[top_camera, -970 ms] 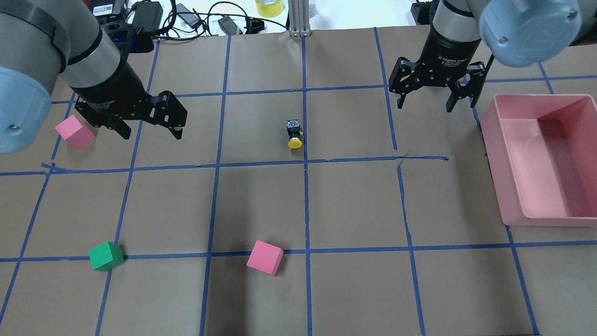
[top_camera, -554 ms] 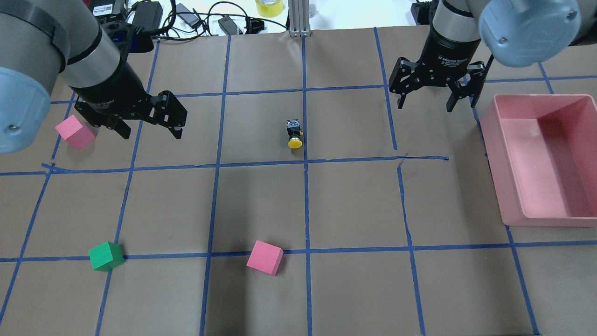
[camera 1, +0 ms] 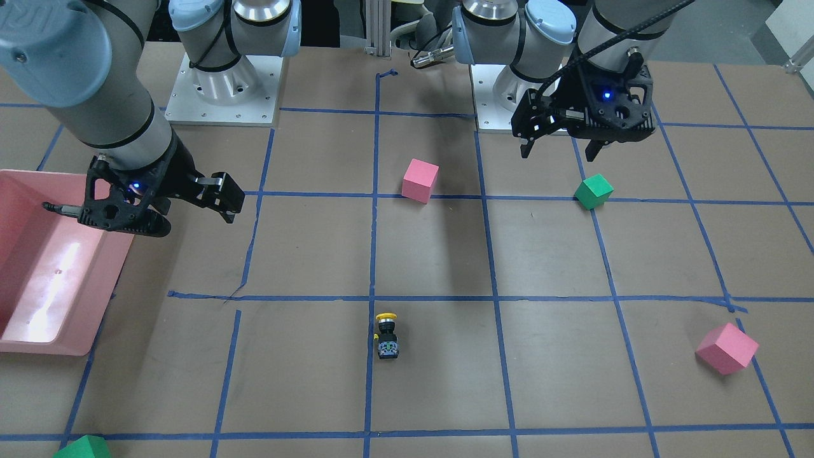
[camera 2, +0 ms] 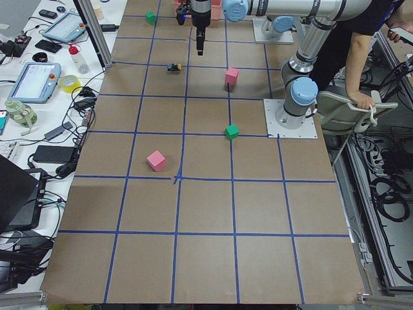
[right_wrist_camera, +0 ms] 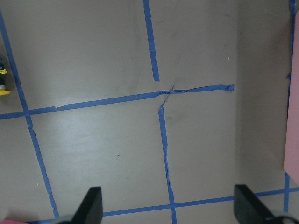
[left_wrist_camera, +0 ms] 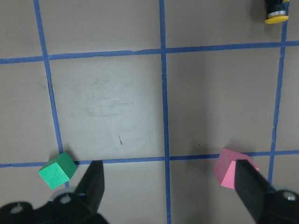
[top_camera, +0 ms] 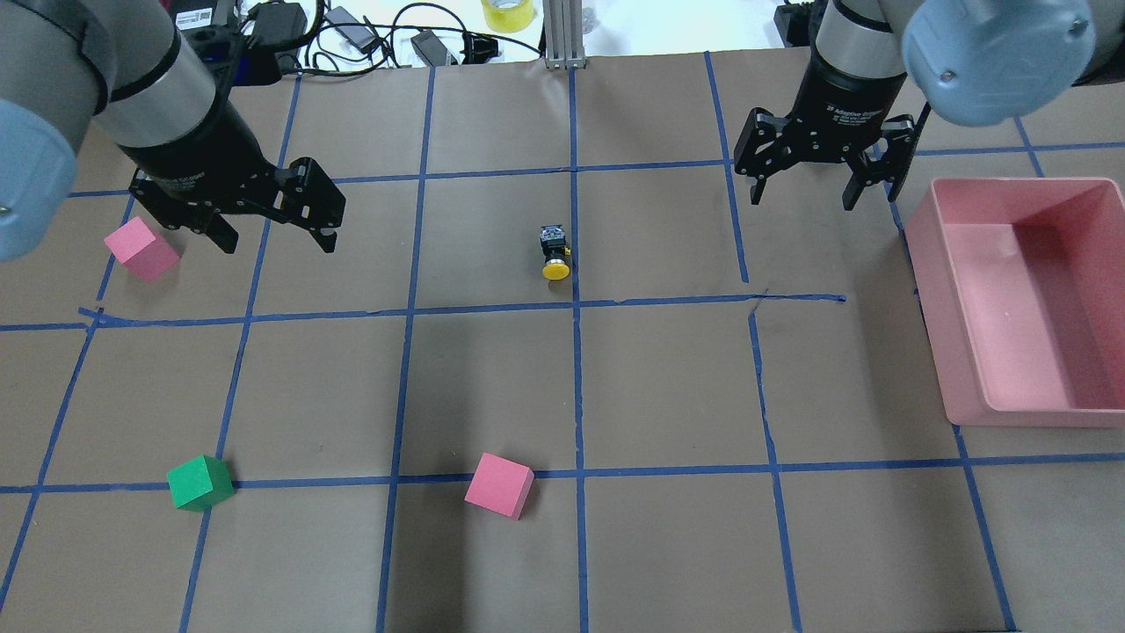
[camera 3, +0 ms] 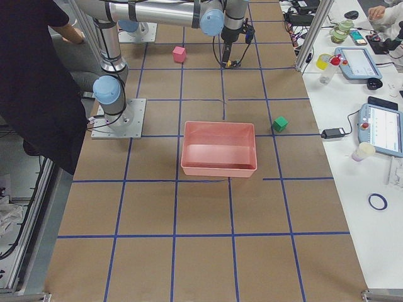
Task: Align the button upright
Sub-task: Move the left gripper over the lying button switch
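The button (top_camera: 554, 251) lies on its side near the table's middle, its yellow cap toward the robot and its grey base away. It also shows in the front view (camera 1: 386, 334), at the top right of the left wrist view (left_wrist_camera: 275, 11) and at the left edge of the right wrist view (right_wrist_camera: 2, 84). My left gripper (top_camera: 279, 244) is open and empty, above the table well to the button's left. My right gripper (top_camera: 802, 202) is open and empty, hanging to the button's right, between it and the pink bin.
A pink bin (top_camera: 936, 325) stands at the right. A pink cube (top_camera: 142, 248) lies just left of my left gripper. Another pink cube (top_camera: 499, 484) and a green cube (top_camera: 199, 483) lie nearer the robot. Cables and a tape roll (top_camera: 507, 13) lie at the far edge.
My left gripper has shifted slightly to the left and toward the table's far side, still open. The right gripper and the button have not moved.
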Robot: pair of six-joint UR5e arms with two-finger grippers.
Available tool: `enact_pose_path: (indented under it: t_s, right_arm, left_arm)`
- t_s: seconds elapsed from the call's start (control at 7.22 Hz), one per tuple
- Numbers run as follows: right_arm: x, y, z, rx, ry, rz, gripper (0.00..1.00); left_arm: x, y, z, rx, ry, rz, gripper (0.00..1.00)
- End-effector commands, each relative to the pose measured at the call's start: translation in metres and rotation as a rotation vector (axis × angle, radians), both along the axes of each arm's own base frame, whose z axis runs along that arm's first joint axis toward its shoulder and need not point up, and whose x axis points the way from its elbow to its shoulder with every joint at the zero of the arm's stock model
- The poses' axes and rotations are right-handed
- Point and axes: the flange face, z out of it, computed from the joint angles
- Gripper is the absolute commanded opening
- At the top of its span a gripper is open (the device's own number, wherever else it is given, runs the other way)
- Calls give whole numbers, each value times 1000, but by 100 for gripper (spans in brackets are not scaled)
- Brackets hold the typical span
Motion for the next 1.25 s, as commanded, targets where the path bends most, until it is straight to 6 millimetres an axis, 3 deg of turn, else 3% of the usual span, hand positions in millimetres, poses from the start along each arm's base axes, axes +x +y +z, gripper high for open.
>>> enact_pose_path:
  t_s: [0.0,0.28,0.42,0.55,0.69,0.83,1.11]
  right_arm:
    - [-4,3,14,-18,25,7,100]
    - [-4,6,22,-35,25,6,100]
    - [-2,13,35,-61,12,5,100]
    - [-1,14,35,-60,12,-1,100]
    - [-2,13,36,-69,23,-5,100]
    - [-2,13,34,-69,28,-6,100]
    - [-2,14,30,-63,28,-6,100]
  left_arm:
    - [-3,-21,-13,-44,2,13,100]
    - [-11,-38,-44,-168,19,26,100]
    - [-25,-37,-61,-229,33,57,100]
    - [-71,-18,-90,-246,49,46,100]
    - [-104,-5,-116,-323,76,57,100]
    - [-112,0,-151,-357,105,100,100]
    - [-145,7,-204,-451,167,157,100]
